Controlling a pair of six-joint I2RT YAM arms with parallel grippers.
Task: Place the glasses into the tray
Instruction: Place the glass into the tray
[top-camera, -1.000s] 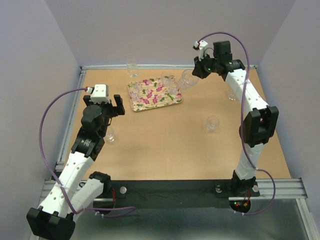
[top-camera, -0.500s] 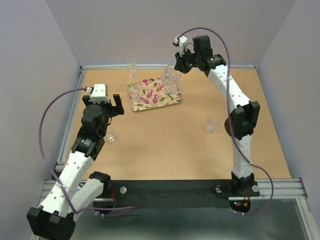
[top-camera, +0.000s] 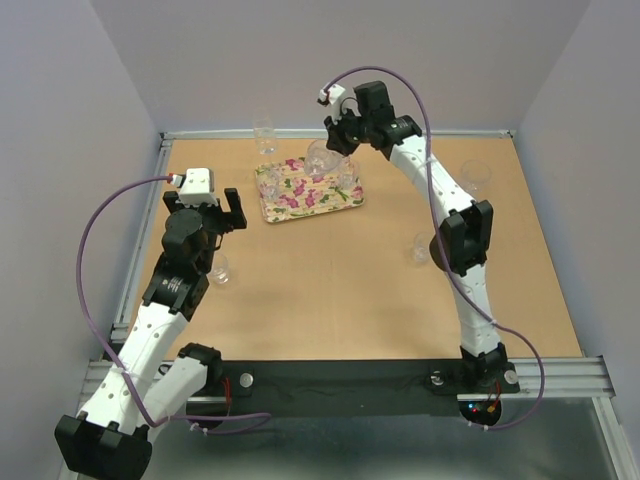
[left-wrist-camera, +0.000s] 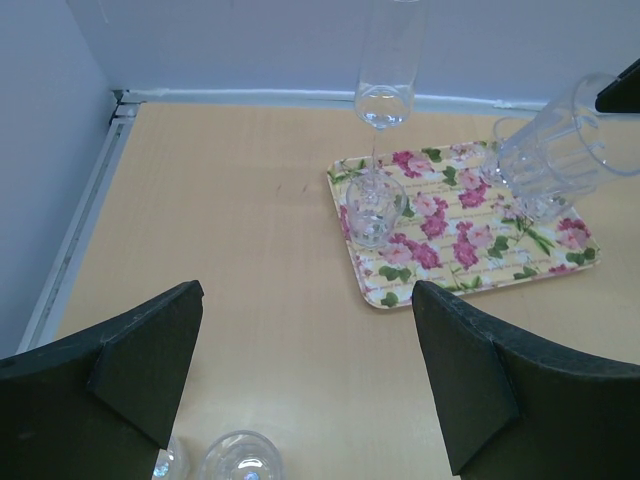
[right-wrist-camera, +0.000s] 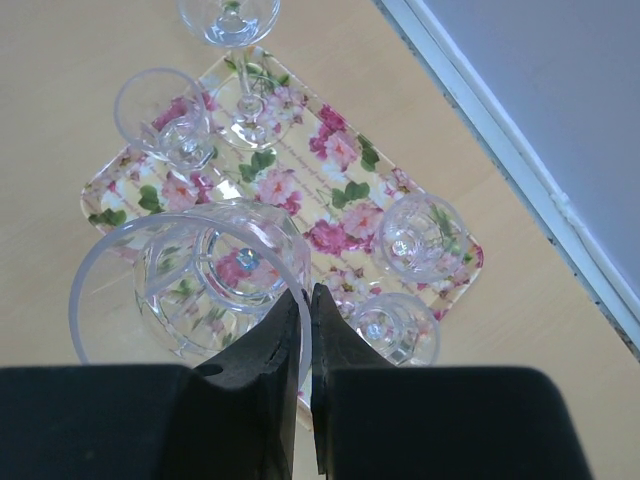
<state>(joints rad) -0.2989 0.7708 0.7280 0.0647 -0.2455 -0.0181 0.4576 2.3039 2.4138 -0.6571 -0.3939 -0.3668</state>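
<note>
Left arm and right arm match: white shells between black joints; a purple cable loops from each wrist down to its base; a white camera box sits on each wrist; the fingers are matte black wedges; red and green lights glow at the right base

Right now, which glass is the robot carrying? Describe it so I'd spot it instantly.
Find the flowered tray at the far side of the table. Above it hangs a ribbed tumbler, pinched by its rim in the right gripper. Unlike the glasses standing on the tray, it is tilted and airborne.
</note>
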